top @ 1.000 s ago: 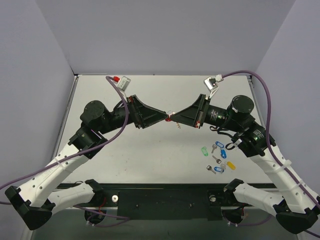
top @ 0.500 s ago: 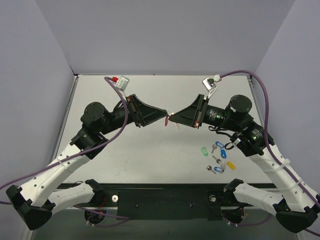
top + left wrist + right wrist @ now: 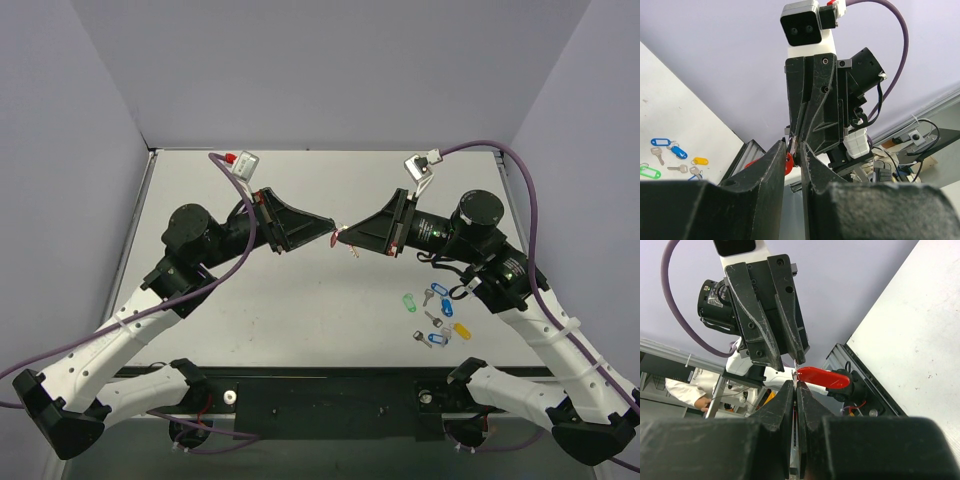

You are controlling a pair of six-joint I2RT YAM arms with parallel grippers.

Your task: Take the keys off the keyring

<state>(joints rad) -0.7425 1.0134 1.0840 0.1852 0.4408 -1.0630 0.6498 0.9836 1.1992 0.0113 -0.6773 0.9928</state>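
Observation:
My two grippers meet tip to tip in mid-air above the table's middle. The red tag of the keyring [image 3: 350, 246] hangs down from the meeting point; it also shows in the right wrist view [image 3: 822, 377] and partly behind a finger in the left wrist view [image 3: 788, 163]. My left gripper [image 3: 332, 236] [image 3: 795, 151] is closing on the thin metal split ring. My right gripper [image 3: 343, 233] [image 3: 796, 386] is shut on a thin silvery strip between its jaws, the key, mostly hidden by the fingers.
Loose tags and keys lie on the table at the front right: a green tag [image 3: 407, 301], three blue tags [image 3: 446, 307] [image 3: 433, 339] and a yellow tag [image 3: 461, 329]. They also show in the left wrist view, with the green tag [image 3: 649, 172] nearest. Purple cables arch over both arms.
Both grippers, still joined at the keyring, have shifted slightly left over the first half second. Nothing visible has changed since.

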